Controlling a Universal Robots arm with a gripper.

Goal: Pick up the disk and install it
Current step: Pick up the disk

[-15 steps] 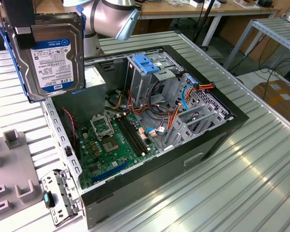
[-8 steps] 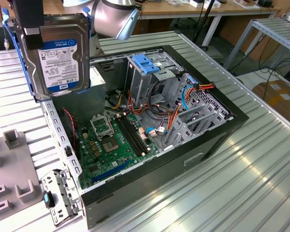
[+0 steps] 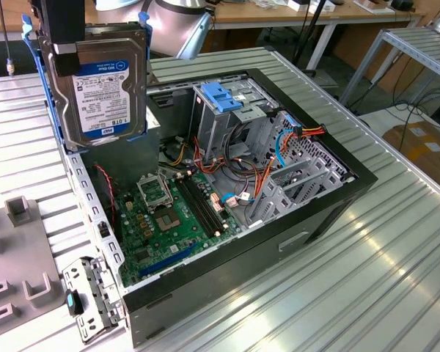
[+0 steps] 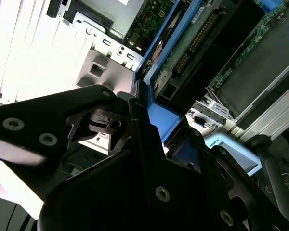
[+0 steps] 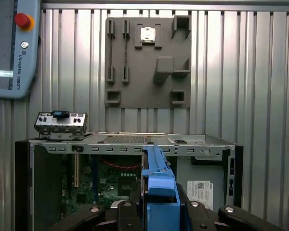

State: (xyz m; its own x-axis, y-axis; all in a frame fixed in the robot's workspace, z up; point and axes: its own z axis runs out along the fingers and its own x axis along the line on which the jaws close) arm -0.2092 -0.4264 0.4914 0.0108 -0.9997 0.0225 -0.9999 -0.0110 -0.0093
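The disk (image 3: 106, 99) hangs on edge over the back left corner of the open computer case (image 3: 330, 213). It is a silver drive with a white, blue and black label and blue side rails. My gripper (image 3: 64, 44) is shut on its upper edge, its black fingers clamping the disk's flat faces. In the first wrist view the disk (image 5: 159, 185) appears edge-on as a blue rail between my fingers (image 5: 127, 211), above the case's open side. The second wrist view shows its blue rail (image 4: 161, 118) and circuit-board underside. A metal drive cage with a blue latch (image 3: 224, 95) stands inside the case.
The case holds a green motherboard (image 3: 169, 213) and bundles of orange, red and blue cables (image 3: 279, 147). A grey fixture plate (image 3: 15, 257) and a small metal bracket (image 3: 88, 293) lie on the ribbed table beside the case. A teach pendant (image 5: 14, 48) lies near the plate.
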